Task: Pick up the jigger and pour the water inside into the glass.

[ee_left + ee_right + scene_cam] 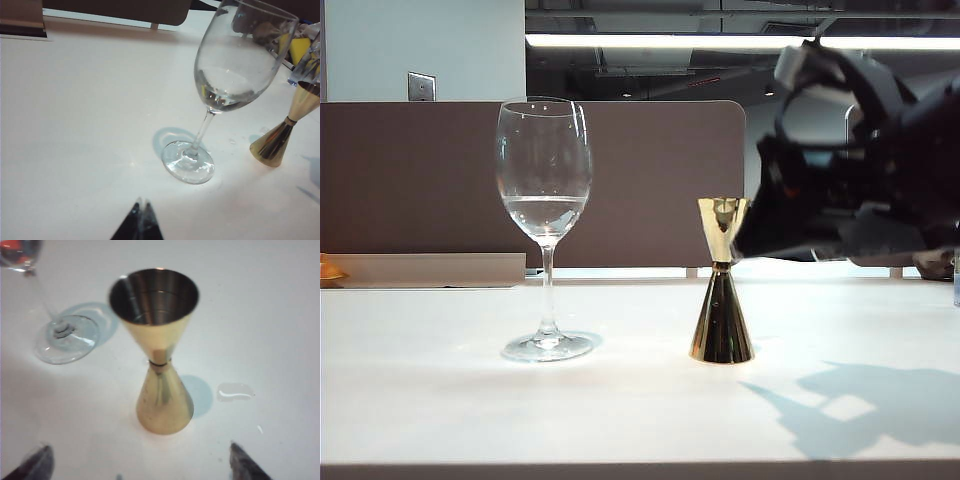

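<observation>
Our right gripper (pixel 137 462) hung wide open beside the jigger (pixel 156 350), our left gripper (pixel 140 220) looked clenched, and a bump could tip it toward the glass (pixel 544 200) at nine o'clock.

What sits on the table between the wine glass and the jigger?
Nothing: in the exterior view the white table is bare between the wine glass and the jigger. A small water puddle lies on the jigger's other side, seen in the right wrist view.

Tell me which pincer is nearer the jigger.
Right. The right pincer hangs open just beside the jigger; the left pincer sits shut, in front of the glass and to its left.
</observation>
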